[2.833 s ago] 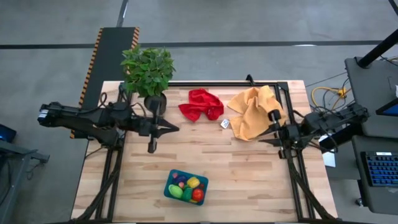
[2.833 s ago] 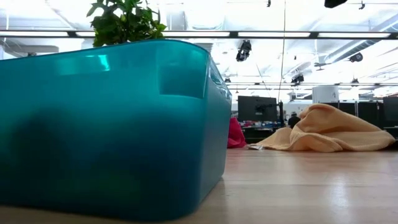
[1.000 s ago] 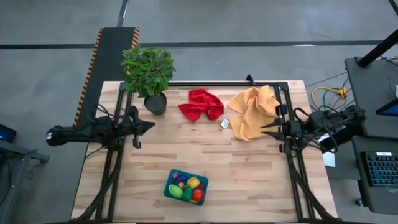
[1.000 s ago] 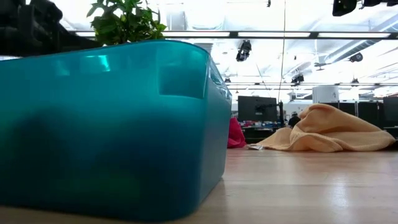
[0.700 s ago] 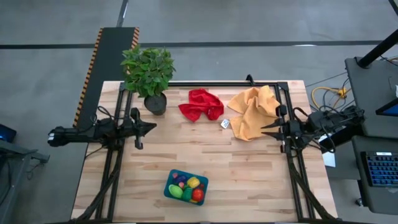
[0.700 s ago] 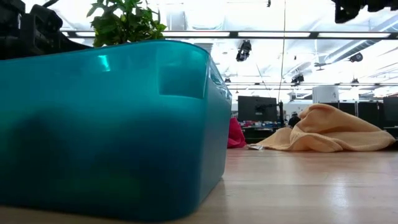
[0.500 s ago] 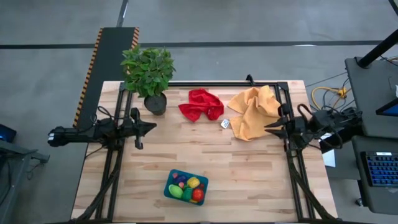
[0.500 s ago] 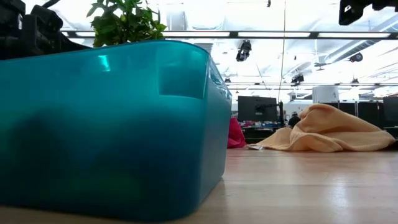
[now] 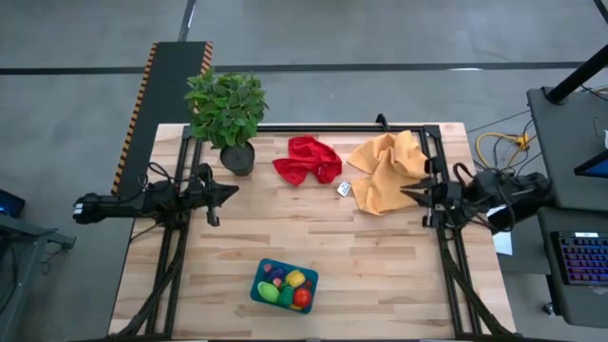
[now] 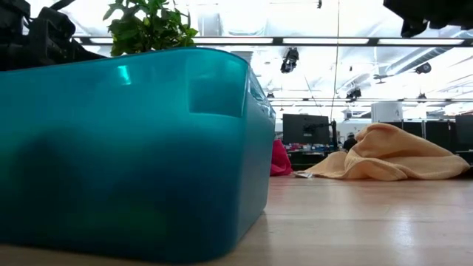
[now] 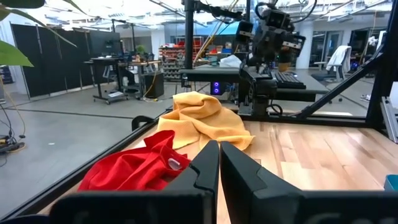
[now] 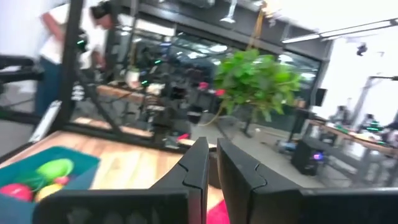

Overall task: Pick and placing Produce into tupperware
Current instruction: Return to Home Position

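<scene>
The small teal-blue rectangular plastic container [image 9: 256, 284] sits near the front edge of the wooden counter [image 9: 380, 275]. It lies forward of both arms and closer to the left one, with its long axis running roughly across the counter. The toy produce [image 9: 286, 283] lies piled inside it: red, yellow, green and purple pieces. No piece shows loose on the boards, so the loading looks done.

The left tool [image 9: 231, 192] hangs over the counter's left side, pointing inward. Its fingers are pressed together and hold nothing. The right tool [image 9: 408, 194] is at the right side, likewise closed and empty, just beside the crumpled yellow cloth [image 9: 385, 171].

A rumpled red cloth [image 9: 307, 160] and a leafy potted plant [image 9: 226, 109] stand along the back. Neither lies between either arm and its own side, so I judge the way to a rest pose unobstructed.
</scene>
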You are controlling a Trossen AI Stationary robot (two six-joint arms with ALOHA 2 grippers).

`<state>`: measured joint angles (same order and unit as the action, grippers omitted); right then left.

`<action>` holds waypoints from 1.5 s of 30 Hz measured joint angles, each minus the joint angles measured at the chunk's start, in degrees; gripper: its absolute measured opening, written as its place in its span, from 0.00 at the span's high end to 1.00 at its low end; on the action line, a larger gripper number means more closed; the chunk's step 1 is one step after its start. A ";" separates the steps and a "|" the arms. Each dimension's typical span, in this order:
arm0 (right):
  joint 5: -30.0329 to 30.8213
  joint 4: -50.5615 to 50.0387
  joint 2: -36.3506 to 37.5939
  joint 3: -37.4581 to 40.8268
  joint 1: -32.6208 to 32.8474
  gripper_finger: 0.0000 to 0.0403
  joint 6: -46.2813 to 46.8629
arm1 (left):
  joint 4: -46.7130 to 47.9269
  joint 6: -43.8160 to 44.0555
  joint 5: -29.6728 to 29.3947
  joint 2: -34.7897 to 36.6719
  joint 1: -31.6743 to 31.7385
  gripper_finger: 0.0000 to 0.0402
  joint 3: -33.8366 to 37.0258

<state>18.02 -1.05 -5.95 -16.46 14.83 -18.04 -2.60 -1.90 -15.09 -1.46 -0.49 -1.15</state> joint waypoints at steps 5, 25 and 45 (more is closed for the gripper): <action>-1.52 -0.20 5.42 1.90 -4.25 0.93 1.74 | -0.16 -0.01 0.02 0.00 0.00 1.00 0.31; -19.33 1.20 4.35 9.53 -25.78 0.93 11.19 | -0.47 -0.30 0.07 -0.13 -0.01 1.00 0.42; -26.10 1.94 4.40 11.88 -29.42 0.93 18.45 | -0.85 -0.19 0.09 -0.26 -0.02 1.00 0.48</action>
<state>-8.08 0.89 -1.55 -4.58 -14.59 0.41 -3.44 -2.09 -15.00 -1.72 -0.51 -0.67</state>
